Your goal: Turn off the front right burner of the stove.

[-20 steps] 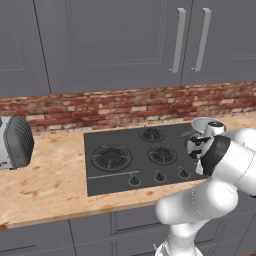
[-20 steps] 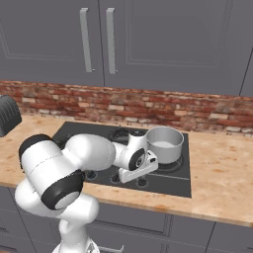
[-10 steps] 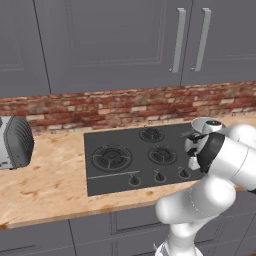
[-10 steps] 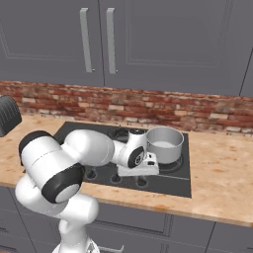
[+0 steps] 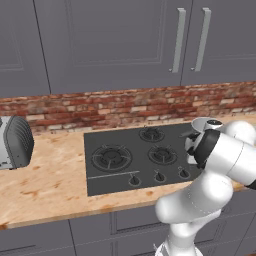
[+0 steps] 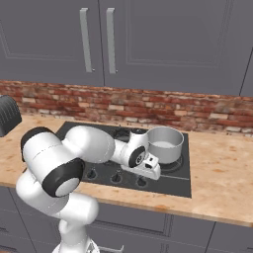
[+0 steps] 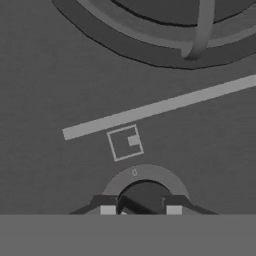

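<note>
The stove (image 5: 100, 175) is a black glass cooktop set in the wooden counter, with a row of small dark knobs (image 5: 159, 176) along its front. In the hand view, a round dark knob (image 7: 145, 192) sits between my fingertips (image 7: 107, 210), which are still above it. My gripper (image 7: 140, 210) is open above it. Above it are a white line, a small square mark, and the ring and grate of the front right burner (image 7: 190, 50). In the right base view, my gripper (image 6: 148, 170) hangs low over the knob row at the stove's (image 6: 170, 185) front right.
A steel pot (image 6: 164, 144) (image 5: 205, 125) stands on the stove's right side just behind my hand. The widest burner (image 5: 110, 156) lies at the left. A grey toaster (image 5: 15, 142) sits far left on the counter. A brick wall and grey cabinets rise behind.
The hand has turned above the knob row at the stove's front right and the elbow has swung. The pot and toaster have not moved.
</note>
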You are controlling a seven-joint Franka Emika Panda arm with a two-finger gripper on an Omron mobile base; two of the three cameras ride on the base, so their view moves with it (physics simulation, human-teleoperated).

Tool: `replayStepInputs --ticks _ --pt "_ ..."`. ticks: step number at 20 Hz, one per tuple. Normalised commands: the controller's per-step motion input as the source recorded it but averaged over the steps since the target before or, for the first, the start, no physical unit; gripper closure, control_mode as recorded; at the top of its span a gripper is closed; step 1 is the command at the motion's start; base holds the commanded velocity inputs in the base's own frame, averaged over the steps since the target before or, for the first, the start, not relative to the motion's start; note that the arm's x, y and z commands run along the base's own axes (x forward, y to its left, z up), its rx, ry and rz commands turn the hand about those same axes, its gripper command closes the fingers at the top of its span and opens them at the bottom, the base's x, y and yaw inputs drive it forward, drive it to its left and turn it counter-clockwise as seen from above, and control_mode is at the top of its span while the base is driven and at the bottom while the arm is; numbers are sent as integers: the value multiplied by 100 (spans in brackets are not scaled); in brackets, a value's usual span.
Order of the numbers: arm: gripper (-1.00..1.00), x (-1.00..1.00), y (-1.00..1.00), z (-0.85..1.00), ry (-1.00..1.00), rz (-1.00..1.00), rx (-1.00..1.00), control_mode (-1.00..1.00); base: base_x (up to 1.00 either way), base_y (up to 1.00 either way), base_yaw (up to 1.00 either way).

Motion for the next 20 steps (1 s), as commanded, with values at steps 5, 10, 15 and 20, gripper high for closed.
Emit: replayStepInputs --ticks 5,10,15,20 --pt "100 -38 11 -18 -4 -55 1 -100 0 0 0" --pt "100 -53 38 -17 -7 -48 0 -100 0 0 0" --pt "100 -60 54 -22 -9 -45 0 -100 0 0 0" --pt "100 -43 55 -21 -4 -49 0 -100 0 0 0"
